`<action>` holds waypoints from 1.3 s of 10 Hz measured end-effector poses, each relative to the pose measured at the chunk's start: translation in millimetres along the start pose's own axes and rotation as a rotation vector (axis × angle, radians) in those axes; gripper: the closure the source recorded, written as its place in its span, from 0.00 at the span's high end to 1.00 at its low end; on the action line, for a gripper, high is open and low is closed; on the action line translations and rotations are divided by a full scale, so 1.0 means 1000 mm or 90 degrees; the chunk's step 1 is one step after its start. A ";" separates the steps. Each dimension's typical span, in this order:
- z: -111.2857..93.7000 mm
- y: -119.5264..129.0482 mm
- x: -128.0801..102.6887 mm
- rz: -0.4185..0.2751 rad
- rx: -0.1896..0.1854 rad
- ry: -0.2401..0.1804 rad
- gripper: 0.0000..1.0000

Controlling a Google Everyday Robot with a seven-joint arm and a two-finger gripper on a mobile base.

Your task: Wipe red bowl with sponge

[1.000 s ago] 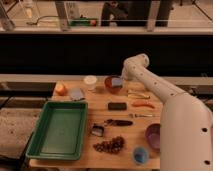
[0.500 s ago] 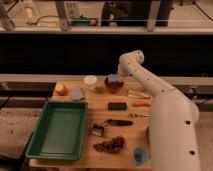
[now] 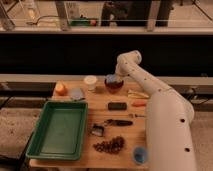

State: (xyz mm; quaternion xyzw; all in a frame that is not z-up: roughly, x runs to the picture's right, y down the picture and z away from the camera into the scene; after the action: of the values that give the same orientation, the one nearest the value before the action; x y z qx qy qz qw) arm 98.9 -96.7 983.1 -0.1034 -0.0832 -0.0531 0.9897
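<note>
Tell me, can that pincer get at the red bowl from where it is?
Probably yes: the pincer hangs right above the red bowl, by the sponge at its mouth, with only the sponge between them.

Counts, approx. top to bottom:

- 1 gripper (image 3: 118,75), right over the bowl
- 1 red bowl (image 3: 114,87)
- 1 sponge (image 3: 111,79) at the bowl's mouth
- 2 cups: 1 white cup (image 3: 90,82), 1 blue cup (image 3: 140,154)
- 1 green tray (image 3: 36,141)
- 1 grey-blue square pad (image 3: 76,93)
- 1 round orange fruit (image 3: 60,89)
- 1 flat black block (image 3: 117,106)
- 1 black-handled tool (image 3: 119,122)
- 1 orange stick-shaped item (image 3: 139,104)
- 1 pile of dark brown bits (image 3: 110,145)
- 1 wooden table (image 3: 98,111) under it all
</note>
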 end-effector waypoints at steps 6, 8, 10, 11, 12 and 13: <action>-0.027 0.013 0.011 0.050 0.030 -0.025 0.00; -0.027 0.010 0.012 0.072 0.038 -0.048 0.00; -0.024 0.006 0.006 0.097 0.041 -0.099 0.11; -0.023 0.007 0.006 0.109 0.042 -0.118 0.20; -0.020 0.009 0.003 0.116 0.041 -0.130 0.29; -0.017 0.010 0.001 0.121 0.040 -0.135 0.41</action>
State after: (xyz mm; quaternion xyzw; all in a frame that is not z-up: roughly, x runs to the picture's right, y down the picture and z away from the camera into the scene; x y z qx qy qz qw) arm 103.4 -90.7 964.3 -0.0845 -0.1784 0.0548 0.9788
